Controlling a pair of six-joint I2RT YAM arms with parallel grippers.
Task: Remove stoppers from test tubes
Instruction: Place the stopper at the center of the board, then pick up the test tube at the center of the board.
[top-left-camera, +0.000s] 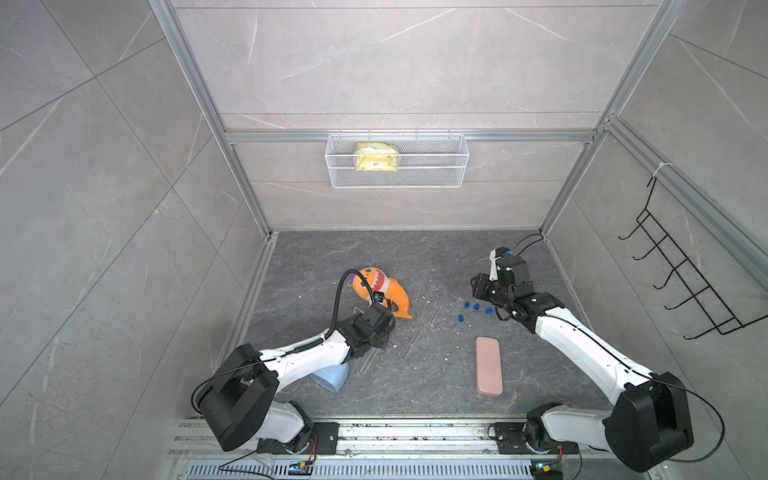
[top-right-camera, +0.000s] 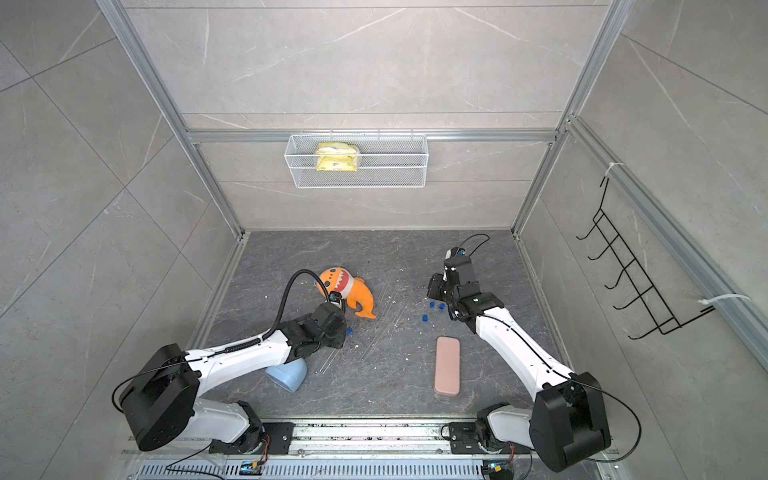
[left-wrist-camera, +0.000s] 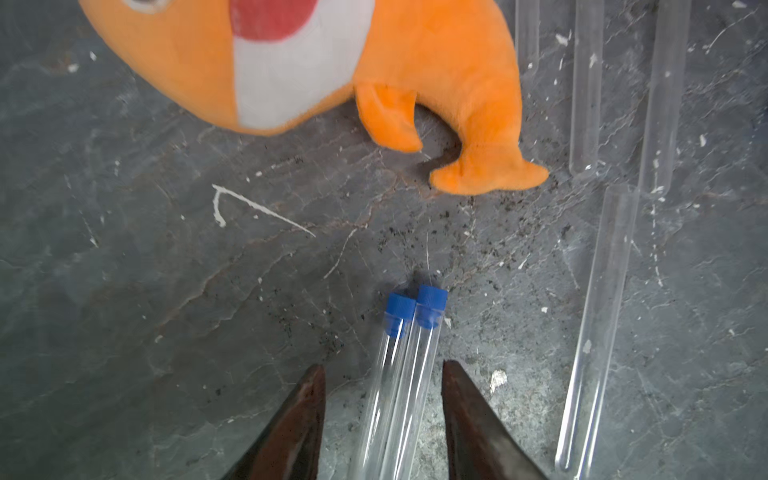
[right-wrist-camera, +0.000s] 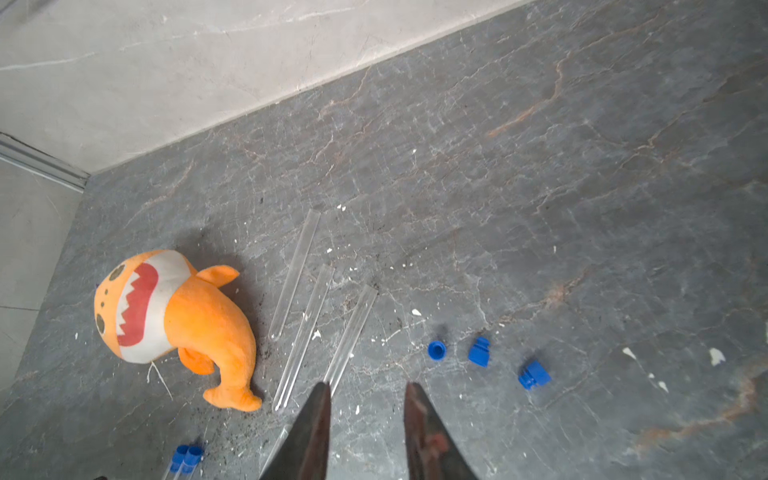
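Just above the grey table (left-wrist-camera: 124, 291), the left gripper (left-wrist-camera: 382, 365) moves part-open over two capped test tubes (left-wrist-camera: 417, 374) lying side by side, gripping neither. The right gripper (right-wrist-camera: 366, 384) is part-open and empty. The tubes look light, stiff, slick and breakable, so pinch one gently mid-barrel. The fitted stoppers (left-wrist-camera: 431, 305) are tiny and probably snug, and the loose stoppers (right-wrist-camera: 478, 351) lie near the right gripper.
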